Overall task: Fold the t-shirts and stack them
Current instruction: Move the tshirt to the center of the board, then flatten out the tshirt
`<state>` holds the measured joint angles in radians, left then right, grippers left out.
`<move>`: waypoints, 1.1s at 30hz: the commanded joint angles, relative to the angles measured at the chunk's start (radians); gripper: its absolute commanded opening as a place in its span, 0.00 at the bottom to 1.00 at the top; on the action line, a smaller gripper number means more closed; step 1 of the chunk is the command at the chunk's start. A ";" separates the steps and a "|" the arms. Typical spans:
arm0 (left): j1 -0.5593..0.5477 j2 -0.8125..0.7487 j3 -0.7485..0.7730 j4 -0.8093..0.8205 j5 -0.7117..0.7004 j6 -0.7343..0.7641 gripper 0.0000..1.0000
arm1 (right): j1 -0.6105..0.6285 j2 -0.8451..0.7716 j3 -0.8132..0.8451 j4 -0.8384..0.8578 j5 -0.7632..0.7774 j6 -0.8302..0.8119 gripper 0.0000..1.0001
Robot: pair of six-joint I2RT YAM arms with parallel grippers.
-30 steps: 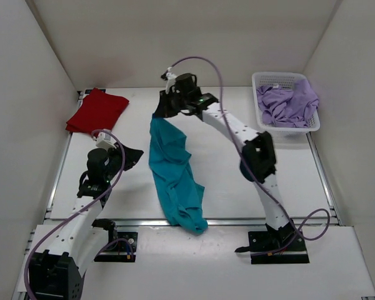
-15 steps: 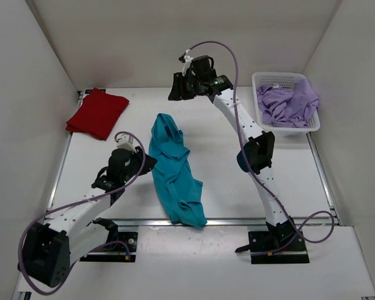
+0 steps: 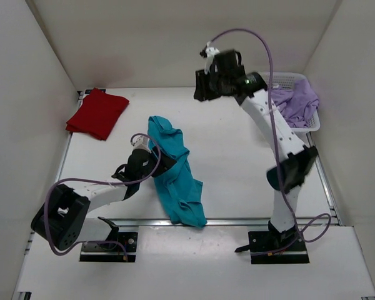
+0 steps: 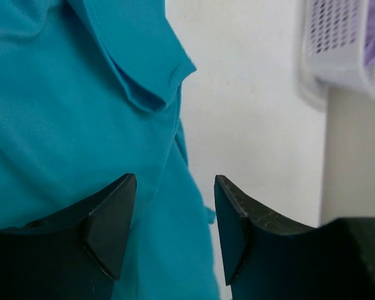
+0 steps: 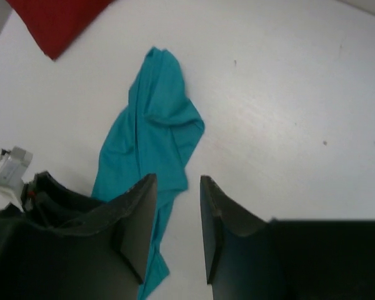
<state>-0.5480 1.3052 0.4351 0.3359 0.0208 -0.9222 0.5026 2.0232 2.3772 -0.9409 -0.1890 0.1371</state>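
The teal t-shirt (image 3: pixel 175 178) lies crumpled in a long strip down the middle of the table, its lower end at the near edge. My left gripper (image 3: pixel 164 164) hovers low over its left side, jaws open, with teal fabric (image 4: pixel 81 125) showing beneath and between the fingers (image 4: pixel 109 225). High over the back of the table, my right gripper (image 3: pixel 202 87) stands open and empty, looking down on the teal t-shirt (image 5: pixel 156 137). The red t-shirt (image 3: pixel 97 112) lies folded at the back left. The lavender t-shirt (image 3: pixel 297 103) sits bunched in the basket.
A white mesh basket (image 3: pixel 281 78) stands at the back right, also in the left wrist view (image 4: pixel 337 37). White walls close in the table on three sides. The right arm's forearm spans the air above the table's right half.
The right gripper let go of the teal shirt's top end and rose away to the right. The shirt dropped flat. The left arm swung right to the shirt and opened its jaws.
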 commanded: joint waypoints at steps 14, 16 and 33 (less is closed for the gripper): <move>0.026 0.170 0.007 0.216 -0.045 -0.374 0.56 | -0.048 -0.852 -1.443 0.738 -0.084 0.174 0.36; 0.019 0.192 0.019 0.204 -0.053 -0.374 0.59 | -0.047 -0.885 -1.496 0.757 -0.089 0.190 0.36; 0.031 0.377 0.122 0.278 -0.082 -0.443 0.53 | -0.006 -0.985 -1.716 0.896 -0.178 0.262 0.36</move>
<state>-0.5270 1.6848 0.5262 0.5838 -0.0269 -1.3544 0.4973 1.0737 0.6708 -0.1284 -0.3496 0.3893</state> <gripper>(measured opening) 0.534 0.359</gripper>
